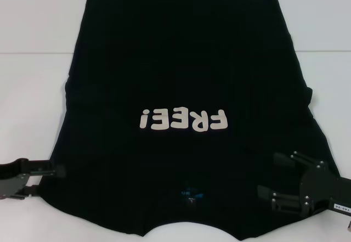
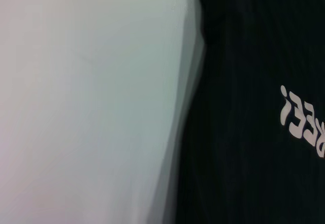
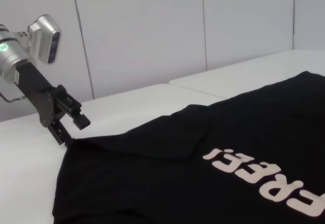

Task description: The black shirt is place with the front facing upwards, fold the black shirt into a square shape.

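Observation:
The black shirt (image 1: 181, 72) lies flat on the white table, front up, its white "FREE!" lettering (image 1: 182, 120) upside down to me and its small blue neck label (image 1: 189, 193) near the front edge. Both sleeves appear tucked in. My left gripper (image 1: 52, 176) is at the shirt's near left corner. In the right wrist view it (image 3: 73, 130) is open, its lower finger touching the shirt's corner (image 3: 68, 145). My right gripper (image 1: 272, 176) is open over the shirt's near right shoulder, holding nothing. The left wrist view shows the shirt's left edge (image 2: 244, 132).
The white table (image 1: 33, 88) has a seam (image 1: 33, 52) running across behind the shirt's middle. Bare tabletop lies on both sides of the shirt. A light panelled wall (image 3: 152, 31) stands beyond the table in the right wrist view.

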Controlling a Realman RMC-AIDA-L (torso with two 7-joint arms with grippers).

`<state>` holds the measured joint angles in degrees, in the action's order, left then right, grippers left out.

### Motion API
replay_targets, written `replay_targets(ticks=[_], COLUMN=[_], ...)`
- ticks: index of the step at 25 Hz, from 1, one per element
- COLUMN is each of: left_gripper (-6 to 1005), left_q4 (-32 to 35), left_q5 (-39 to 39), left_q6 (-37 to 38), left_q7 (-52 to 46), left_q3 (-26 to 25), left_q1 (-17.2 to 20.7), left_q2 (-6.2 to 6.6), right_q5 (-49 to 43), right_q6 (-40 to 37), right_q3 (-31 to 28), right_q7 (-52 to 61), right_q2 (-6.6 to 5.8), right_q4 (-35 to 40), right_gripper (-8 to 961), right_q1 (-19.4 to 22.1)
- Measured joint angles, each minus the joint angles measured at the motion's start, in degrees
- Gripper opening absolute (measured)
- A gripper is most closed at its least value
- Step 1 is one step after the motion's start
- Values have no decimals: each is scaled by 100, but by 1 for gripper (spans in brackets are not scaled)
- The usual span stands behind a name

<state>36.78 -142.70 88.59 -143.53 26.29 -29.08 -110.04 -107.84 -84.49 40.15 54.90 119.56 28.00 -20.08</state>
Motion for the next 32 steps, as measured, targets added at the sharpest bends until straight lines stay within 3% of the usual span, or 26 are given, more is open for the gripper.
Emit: replay_targets(ticks=[8,18,24,32], left_gripper=[796,791,549,377], left_q4=[-4,109,136,274], left_q5=[11,-13,-249,-273], left_q6=[28,41,21,-25], left_q7=[2,-35,-34,-34], left_q3=[5,37,229,188], left_q1=[-114,-106,-156,-128], left_q2=[-100,-48,-44,-65], right_q5=[6,42,44,44], right_q6=[-6,-44,-82,-133], right_q3=[-7,-22,-24,-24], right_q7=[3,3,5,12], right_q2=[-3,-14,-10,-3], right_q4=[5,7,44,73], right_gripper=[932,931,931,931], right_q1=[-28,-29,-41,-21])
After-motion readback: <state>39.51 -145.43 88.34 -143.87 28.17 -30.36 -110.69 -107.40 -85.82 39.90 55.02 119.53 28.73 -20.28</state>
